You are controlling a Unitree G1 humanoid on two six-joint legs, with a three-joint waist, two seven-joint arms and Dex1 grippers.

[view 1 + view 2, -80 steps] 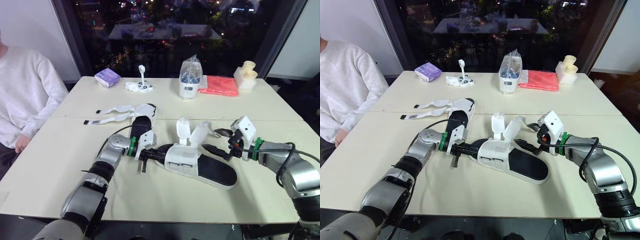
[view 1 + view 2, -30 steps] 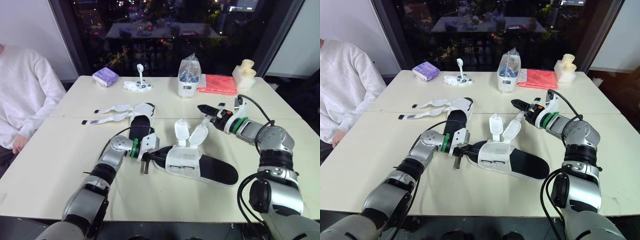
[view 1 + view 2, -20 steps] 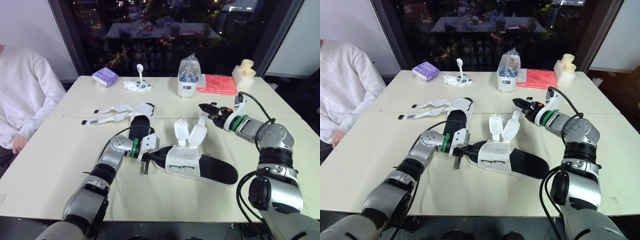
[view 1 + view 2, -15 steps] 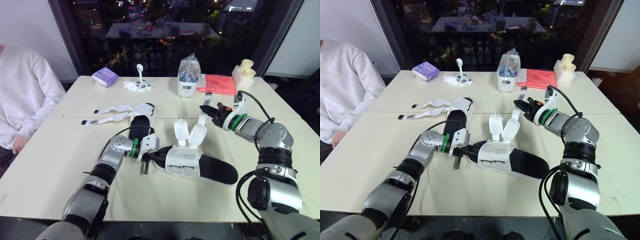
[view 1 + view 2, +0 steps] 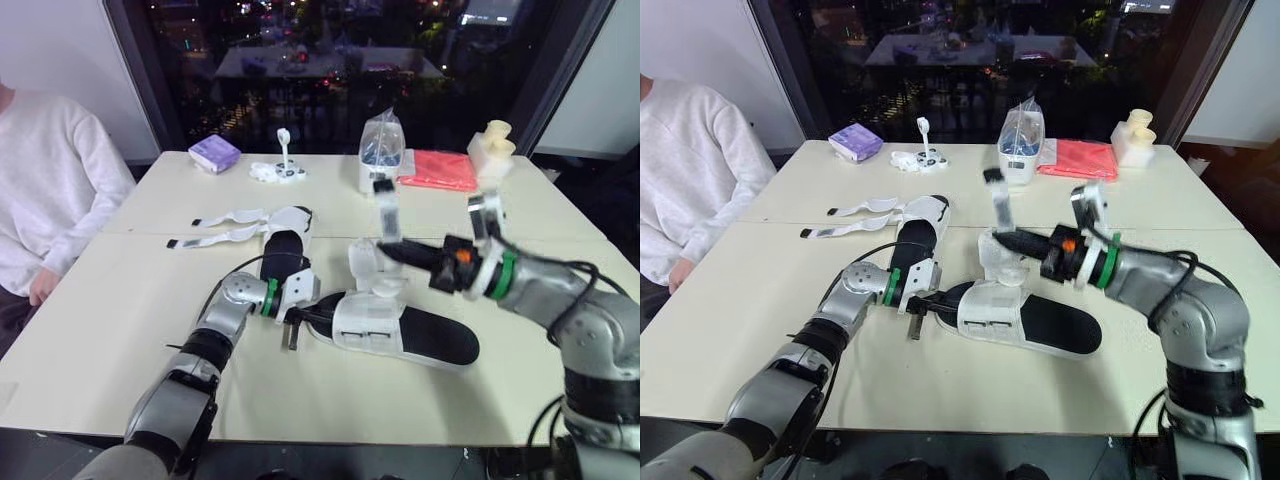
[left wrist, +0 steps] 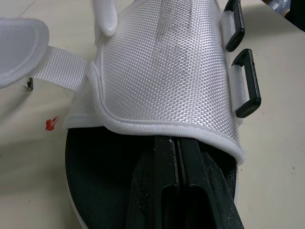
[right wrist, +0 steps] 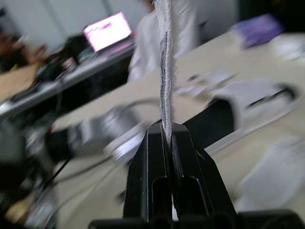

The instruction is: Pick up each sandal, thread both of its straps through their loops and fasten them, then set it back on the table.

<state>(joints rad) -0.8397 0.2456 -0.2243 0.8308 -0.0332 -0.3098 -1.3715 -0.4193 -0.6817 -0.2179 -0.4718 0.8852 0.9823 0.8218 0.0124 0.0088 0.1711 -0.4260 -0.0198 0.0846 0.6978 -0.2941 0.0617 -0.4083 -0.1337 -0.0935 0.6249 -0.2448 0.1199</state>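
Black-soled sandal with white woven upper [image 5: 400, 325] lies flat near the middle of the pale surface [image 5: 120, 330]. The left hand [image 5: 300, 318] has its fingers together, resting on the insole at the toe end, the tips under the edge of the upper. The right hand [image 5: 388, 252] is clamped on one white strap [image 5: 386, 215], which stands upright above the sandal

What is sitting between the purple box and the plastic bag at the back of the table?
A small white gadget with an upright stem lies between the purple box and the bag, as the left eye view shows.
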